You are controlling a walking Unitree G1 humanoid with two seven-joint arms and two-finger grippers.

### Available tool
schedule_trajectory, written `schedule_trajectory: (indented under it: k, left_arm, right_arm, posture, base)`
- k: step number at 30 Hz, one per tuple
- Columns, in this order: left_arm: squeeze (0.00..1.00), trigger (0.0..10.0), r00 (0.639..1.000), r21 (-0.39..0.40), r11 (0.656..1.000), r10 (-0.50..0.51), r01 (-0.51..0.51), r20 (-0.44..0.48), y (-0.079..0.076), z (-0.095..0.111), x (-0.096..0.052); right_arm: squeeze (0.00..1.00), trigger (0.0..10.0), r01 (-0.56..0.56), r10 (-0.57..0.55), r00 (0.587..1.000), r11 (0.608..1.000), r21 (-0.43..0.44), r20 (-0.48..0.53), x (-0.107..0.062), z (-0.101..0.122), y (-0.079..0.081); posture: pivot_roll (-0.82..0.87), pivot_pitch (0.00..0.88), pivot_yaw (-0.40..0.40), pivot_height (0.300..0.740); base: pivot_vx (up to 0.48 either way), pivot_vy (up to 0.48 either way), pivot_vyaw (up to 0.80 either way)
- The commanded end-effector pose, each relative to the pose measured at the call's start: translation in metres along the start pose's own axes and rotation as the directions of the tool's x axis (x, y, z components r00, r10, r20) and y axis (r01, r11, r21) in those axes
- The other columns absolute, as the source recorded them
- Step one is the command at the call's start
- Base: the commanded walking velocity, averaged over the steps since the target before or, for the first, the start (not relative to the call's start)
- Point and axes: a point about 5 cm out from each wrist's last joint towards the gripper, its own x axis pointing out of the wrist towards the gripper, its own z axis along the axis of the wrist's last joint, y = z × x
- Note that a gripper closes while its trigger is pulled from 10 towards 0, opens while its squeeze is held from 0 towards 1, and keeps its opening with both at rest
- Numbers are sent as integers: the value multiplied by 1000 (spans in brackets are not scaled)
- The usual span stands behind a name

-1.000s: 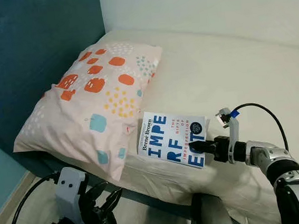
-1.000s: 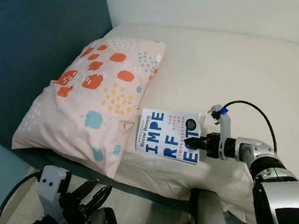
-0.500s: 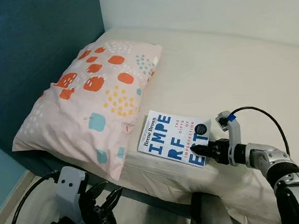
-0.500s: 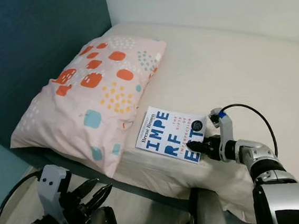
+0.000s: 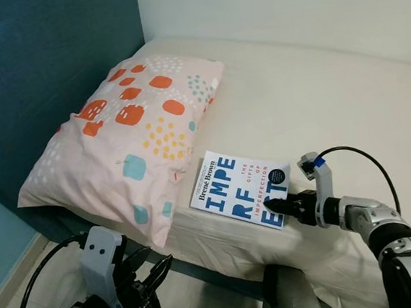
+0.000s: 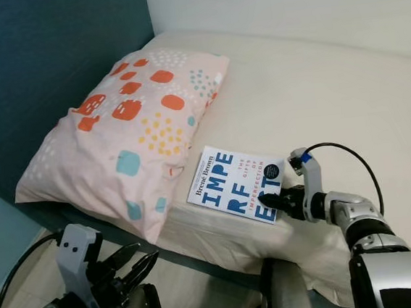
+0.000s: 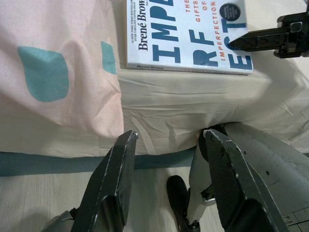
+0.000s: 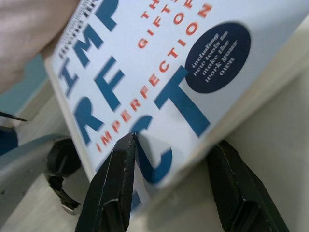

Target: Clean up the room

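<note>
The right end effector (image 5: 275,207), fingers spread wide, straddles the book (image 5: 241,188) corner near the bed (image 5: 317,99) front edge — a shallow bite could let it slip off.

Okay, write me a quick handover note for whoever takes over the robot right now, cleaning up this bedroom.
Right gripper: open, fingers straddling the near corner of the book, one finger on the cover, one beside the edge; not clamped.
Left gripper: open, idle, low in front of the bed's edge, holding nothing.
Book: lies flat on the cream mattress, cover up, beside the patterned pillow, which sits at the blue headboard.
Done: the reach to the book.
Left: close on the book, lift it off the bed and put it away. I can't tell where it belongs.
</note>
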Motion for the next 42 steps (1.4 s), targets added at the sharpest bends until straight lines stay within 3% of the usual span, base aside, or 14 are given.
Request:
schedule_trajectory:
  k: [1, 14, 19, 22, 25, 30, 35, 41, 42]
  left_arm:
    - [0, 10000, 1000, -22, 1000, -7, 7, -27, -3, -7, 0]
    - [0, 10000, 999, -35, 999, -31, 30, -23, -5, -8, 6]
    - [0, 10000, 999, -43, 998, -36, 35, -13, -6, -10, 11]
    - [0, 10000, 1000, -52, 998, -27, 27, 5, -4, -12, 17]
    - [0, 10000, 1000, -55, 998, -26, 26, 9, -4, -12, 18]
    - [0, 10000, 998, -66, 996, -52, 54, 35, -8, -11, 26]
    - [0, 10000, 991, -58, 991, -120, 123, 65, -18, -4, 32]
    - [0, 10000, 982, -40, 986, -155, 160, 105, -29, 4, 41]
    - [0, 10000, 982, -41, 986, -155, 160, 107, -29, 3, 44]
  right_arm:
    - [0, 10000, 52, -50, 996, 998, 22, -74, -13, -19, -10]
    - [0, 10000, 101, -96, 990, 994, 41, -103, -35, -29, -24]
    - [0, 10000, 120, -117, 991, 991, 58, -59, -48, -23, -31]
    - [0, 10000, 9, -12, 1000, 997, 79, 29, -55, -7, -29]
    - [0, 10000, -31, 27, 999, 996, 78, 45, -56, -4, -28]
    - [0, 10000, -263, 262, 963, 965, 18, 57, -51, 0, -11]
    - [0, 10000, -378, 379, 920, 925, -28, 100, -43, 3, 5]
    - [0, 10000, -356, 379, 912, 921, -158, 159, -25, 5, 34]
    - [0, 10000, -342, 380, 908, 916, -210, 174, -17, 4, 46]
  posture:
    - [210, 341, -57, 529]
    - [183, 320, -44, 529]
    - [163, 298, -51, 529]
    - [133, 263, -59, 529]
    - [133, 263, -59, 529]
    - [106, 213, -64, 529]
    - [97, 200, -69, 529]
    - [85, 186, -69, 529]
    - [78, 180, -68, 529]
  base:
    - [0, 0, 0]
    - [0, 0, 0]
    - [0, 0, 0]
    - [0, 0, 0]
    - [0, 0, 0]
    - [0, 0, 0]
    - [0, 0, 0]
    - [0, 0, 0]
    - [0, 0, 0]
